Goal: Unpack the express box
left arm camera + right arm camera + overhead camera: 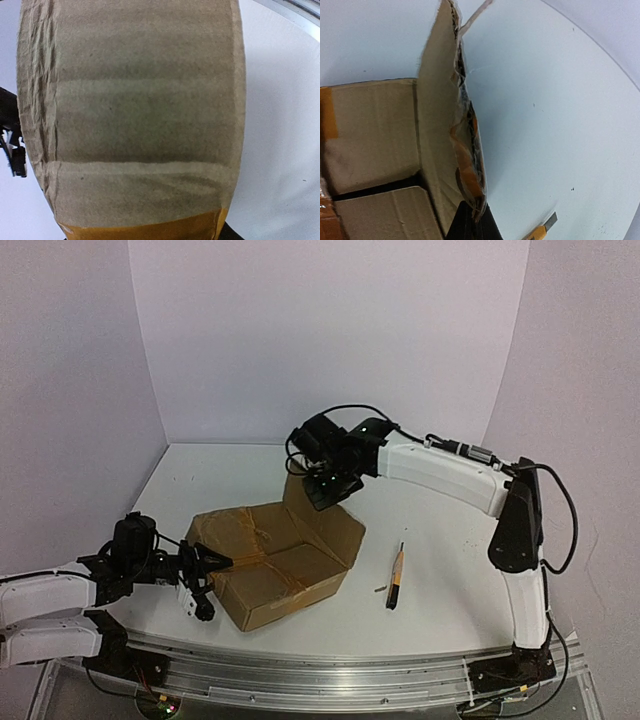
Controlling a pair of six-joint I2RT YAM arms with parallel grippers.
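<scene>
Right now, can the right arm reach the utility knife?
Probably not yet: the right gripper is shut on the raised flap of the express box. Once released, the way looks free: the utility knife lies on the table beside the box, on that arm's side.

A white table (440,530) stands in a corner of pale lilac walls (330,330). On its right half a slim yellow-and-black utility knife (396,578) lies flat, running roughly front to back. A tiny dark scrap (380,589) lies just left of the knife. A metal rail (330,668) runs along the near edge.
</scene>
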